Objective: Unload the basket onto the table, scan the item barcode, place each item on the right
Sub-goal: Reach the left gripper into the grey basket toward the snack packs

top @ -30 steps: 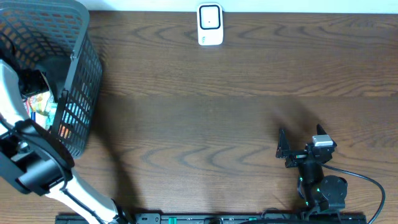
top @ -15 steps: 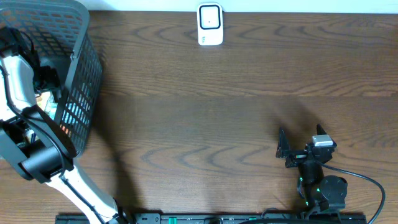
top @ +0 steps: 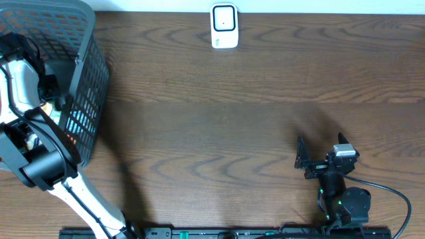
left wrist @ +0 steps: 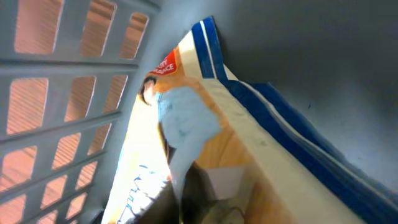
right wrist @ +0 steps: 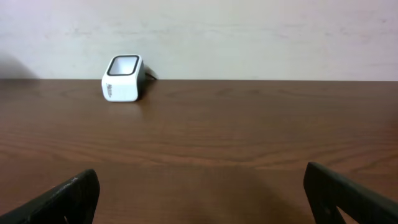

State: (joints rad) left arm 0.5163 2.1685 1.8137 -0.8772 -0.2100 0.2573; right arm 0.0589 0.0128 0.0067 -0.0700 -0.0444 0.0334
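Near right: right gripper [top: 299,158] sits well above the table [top: 219,133], jaws spread wide and holding nothing. Mid-table we note open wood running left to the basket [top: 89,79]. Left edge: left gripper [top: 48,87] is down inside the basket, close up to an orange-and-blue packet [left wrist: 205,124] leaning on the mesh wall; we cannot tell its jaw state. Far edge, centre: white scanner [top: 224,26], well apart.

Left arm [top: 18,83] is white with black joints; right arm [top: 342,199] is black, green-lit.
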